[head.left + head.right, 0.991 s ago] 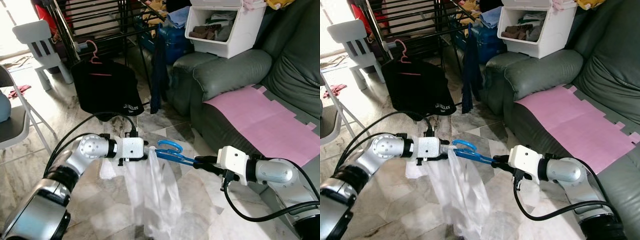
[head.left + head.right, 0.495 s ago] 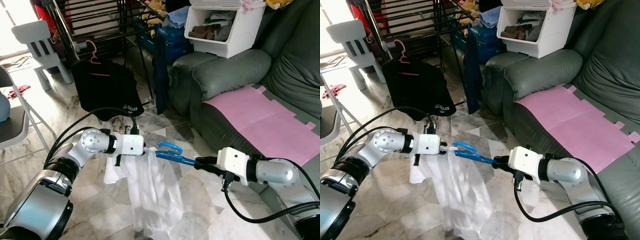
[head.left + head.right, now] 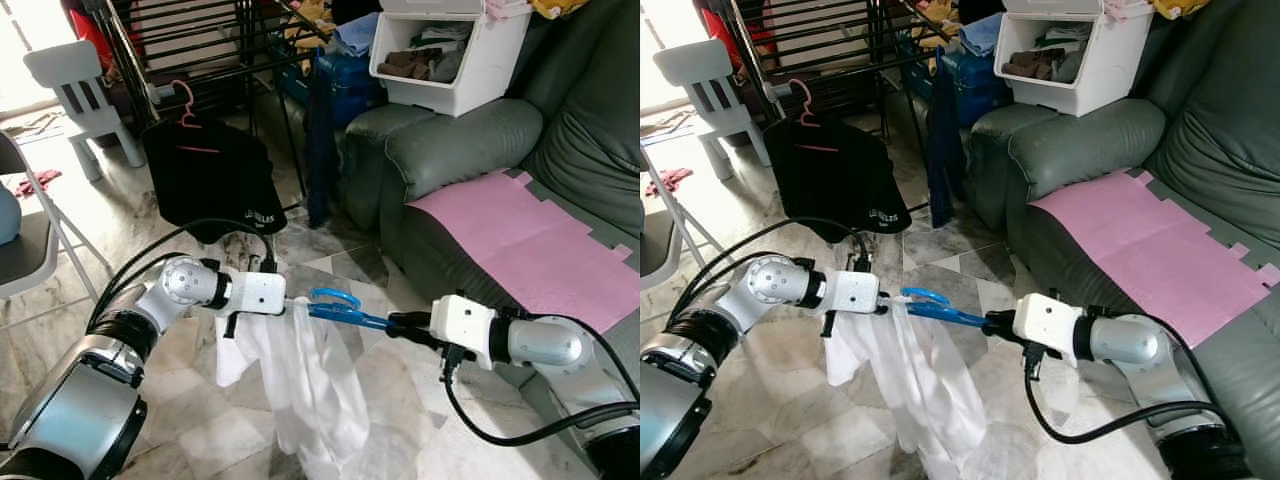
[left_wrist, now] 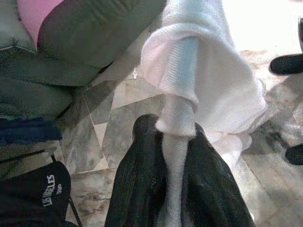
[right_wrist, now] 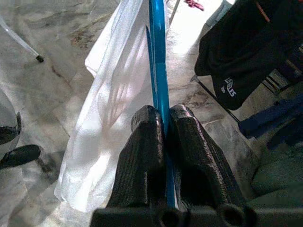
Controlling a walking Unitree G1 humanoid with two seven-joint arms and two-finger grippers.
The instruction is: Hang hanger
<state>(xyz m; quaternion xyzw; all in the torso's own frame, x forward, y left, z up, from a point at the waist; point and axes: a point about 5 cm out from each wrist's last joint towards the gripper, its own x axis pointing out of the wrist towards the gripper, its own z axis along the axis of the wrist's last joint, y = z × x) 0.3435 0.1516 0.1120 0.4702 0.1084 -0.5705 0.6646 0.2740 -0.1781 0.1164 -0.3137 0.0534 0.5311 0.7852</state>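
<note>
Eye views: blue hanger (image 3: 340, 305) held level over the floor between both arms, white garment (image 3: 305, 385) draped from its left end. Drying rack (image 3: 215, 45) is well apart.

Left wrist: left end effector (image 4: 177, 142) pinches the hanger's end through a bunched fold of cloth. A pull could slide the garment off.

Right wrist: right end effector (image 5: 163, 125) is clamped on the thin hanger bar. Risk is the hanger twisting in that narrow grip.

Head pair downward; wrists close—fingers foreground.
</note>
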